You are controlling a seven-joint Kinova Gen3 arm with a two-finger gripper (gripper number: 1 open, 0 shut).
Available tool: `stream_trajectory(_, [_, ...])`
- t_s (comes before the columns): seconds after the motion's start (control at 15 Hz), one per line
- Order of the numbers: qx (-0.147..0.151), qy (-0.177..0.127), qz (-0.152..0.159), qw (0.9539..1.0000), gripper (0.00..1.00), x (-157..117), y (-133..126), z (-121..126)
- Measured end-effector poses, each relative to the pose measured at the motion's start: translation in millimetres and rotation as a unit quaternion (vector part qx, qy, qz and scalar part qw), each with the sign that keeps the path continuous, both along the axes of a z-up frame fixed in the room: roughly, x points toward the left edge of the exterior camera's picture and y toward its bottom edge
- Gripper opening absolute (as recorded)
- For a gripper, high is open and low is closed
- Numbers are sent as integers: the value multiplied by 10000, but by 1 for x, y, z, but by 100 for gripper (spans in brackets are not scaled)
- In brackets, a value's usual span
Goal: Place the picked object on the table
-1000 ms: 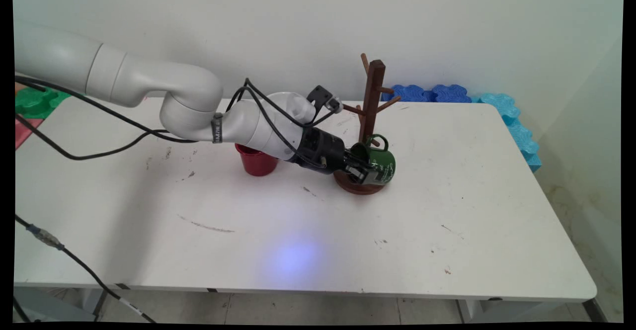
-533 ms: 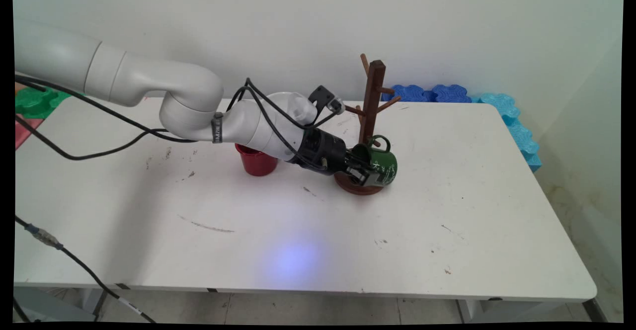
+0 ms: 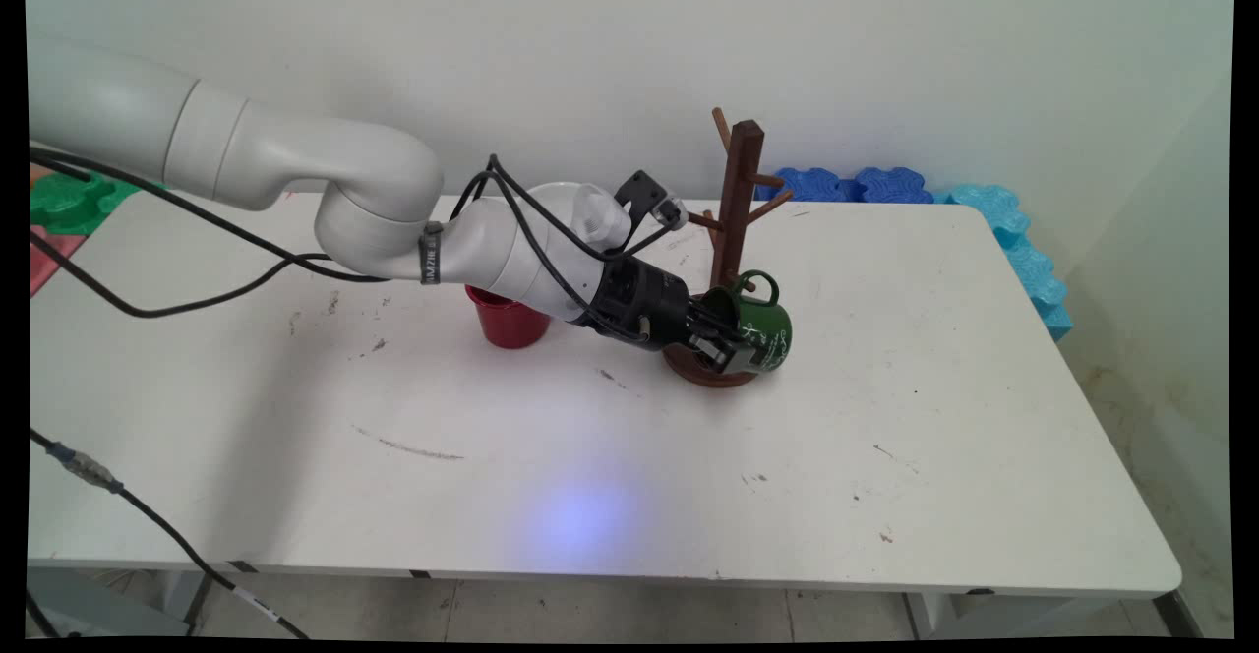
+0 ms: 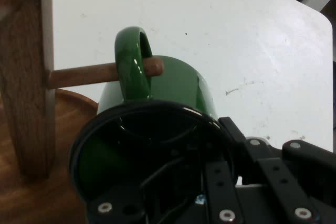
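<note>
A dark green mug [image 3: 771, 334] with white lettering lies tipped on its side, its mouth toward the arm. My gripper [image 3: 733, 349] is shut on the mug's rim, one finger inside and one outside the wall. The mug hangs just above the round base [image 3: 700, 376] of a brown wooden mug tree [image 3: 739, 203]. In the hand view the mug's handle [image 4: 130, 61] is looped over a low peg [image 4: 84, 75] that sticks out from the tree's trunk [image 4: 26, 77]. The peg's tip shows through the handle. My gripper [image 4: 239, 182] clamps the rim at the lower right.
A red cup [image 3: 508, 322] stands upright behind my forearm, left of the tree. Blue foam blocks [image 3: 856, 184] line the table's far right edge, and green foam [image 3: 69, 203] lies at the far left. Black cables hang off the arm over the left side.
My gripper has carried the green mug a little to the right and slightly up beside the trunk, bringing the handle further along the low peg. The red cup and the tree have stayed put.
</note>
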State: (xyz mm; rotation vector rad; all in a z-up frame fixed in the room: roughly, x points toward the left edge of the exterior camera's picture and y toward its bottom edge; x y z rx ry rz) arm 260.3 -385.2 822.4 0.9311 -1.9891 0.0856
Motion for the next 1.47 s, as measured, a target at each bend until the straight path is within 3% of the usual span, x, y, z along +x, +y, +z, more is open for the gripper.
stream_trajectory(1.47, [-24, -71, -291, 9995, 0, -7, 16, 4])
